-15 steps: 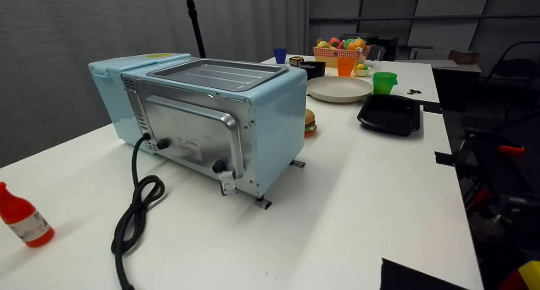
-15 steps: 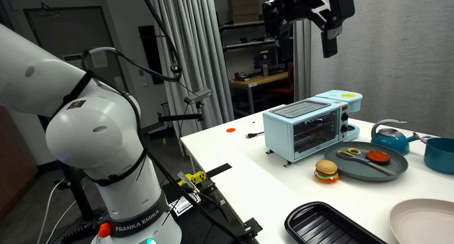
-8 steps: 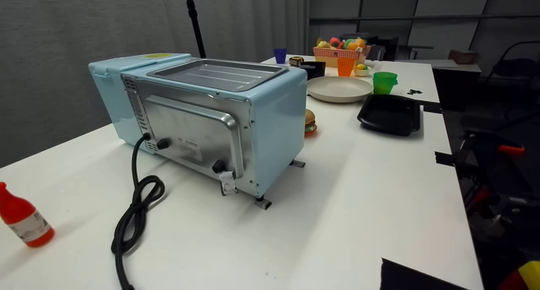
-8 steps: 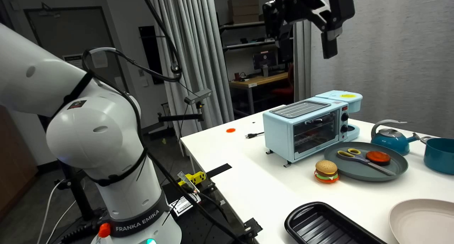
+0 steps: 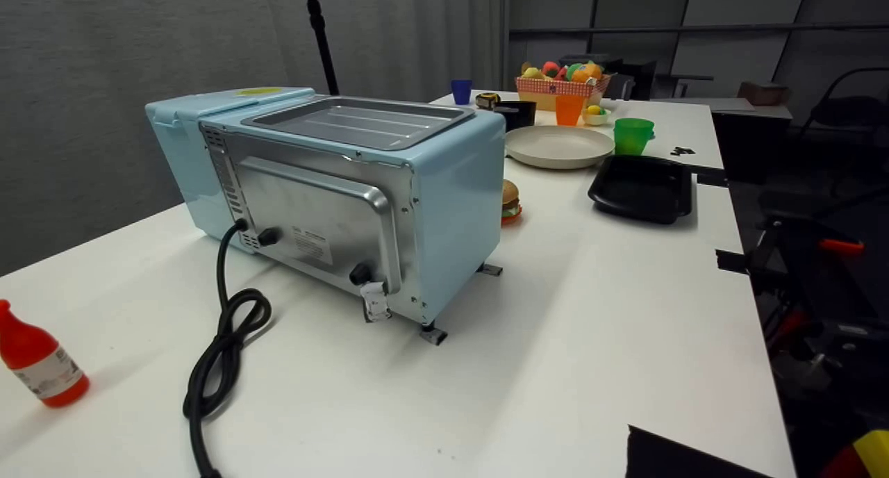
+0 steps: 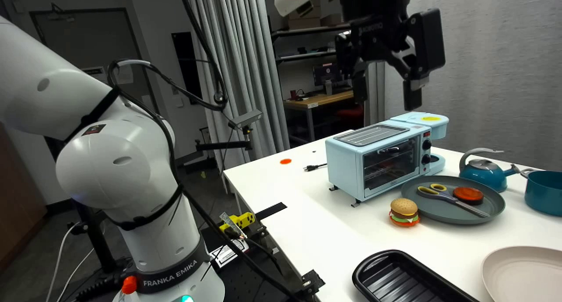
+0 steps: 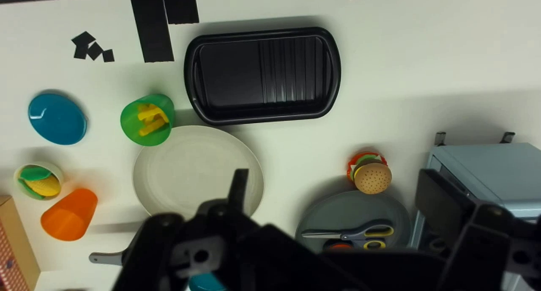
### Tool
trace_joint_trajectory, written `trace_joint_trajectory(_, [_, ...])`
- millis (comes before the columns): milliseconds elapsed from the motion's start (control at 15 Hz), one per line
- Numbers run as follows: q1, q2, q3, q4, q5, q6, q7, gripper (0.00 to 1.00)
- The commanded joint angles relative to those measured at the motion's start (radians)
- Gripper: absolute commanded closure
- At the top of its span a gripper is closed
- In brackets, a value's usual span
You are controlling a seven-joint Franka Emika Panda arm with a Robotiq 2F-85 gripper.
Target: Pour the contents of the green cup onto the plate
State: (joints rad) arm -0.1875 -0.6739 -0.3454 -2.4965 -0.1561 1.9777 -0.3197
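The green cup (image 7: 130, 121) stands on the table with several yellow pieces (image 7: 152, 118) inside, in the wrist view at left. It also shows far back in an exterior view (image 5: 630, 139). The cream plate (image 7: 190, 166) is right beside the cup, partly behind a finger in the wrist view. The plate also shows in both exterior views (image 5: 559, 148) (image 6: 529, 271). My gripper (image 6: 386, 93) is open and empty, high above the table. In the wrist view its fingers (image 7: 334, 181) are wide apart, with a toy burger and grey plate visible between them far below.
A black tray (image 7: 230, 75) lies close to the cup and plate. The blue toaster oven (image 6: 347, 161), burger (image 6: 404, 212), grey plate with scissors (image 6: 423, 210) and kettle (image 6: 485, 174) stand on the table. An orange cup (image 7: 69, 215) and teal lid (image 7: 57, 118) lie near the green cup.
In an exterior view my gripper stays nearly still at first, then comes down and slightly right within the last half second. It stays open. The cup and plate have not moved.
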Motion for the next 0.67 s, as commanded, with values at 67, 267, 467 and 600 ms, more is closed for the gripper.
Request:
trace_joint_trajectory(67, [-0.057, 0.108, -0.043, -0.017, -0.024, 0.128, -0.007, 0.00])
trace_joint_trajectory(267, [-0.090, 0.210, -0.075, -0.010, -0.016, 0.227, -0.008, 0.00])
trace_joint_trajectory(467, [-0.112, 0.328, -0.095, 0.006, -0.011, 0.329, -0.009, 0.00])
trace_joint_trajectory(600, [-0.118, 0.414, -0.102, 0.023, -0.002, 0.383, -0.010, 0.00])
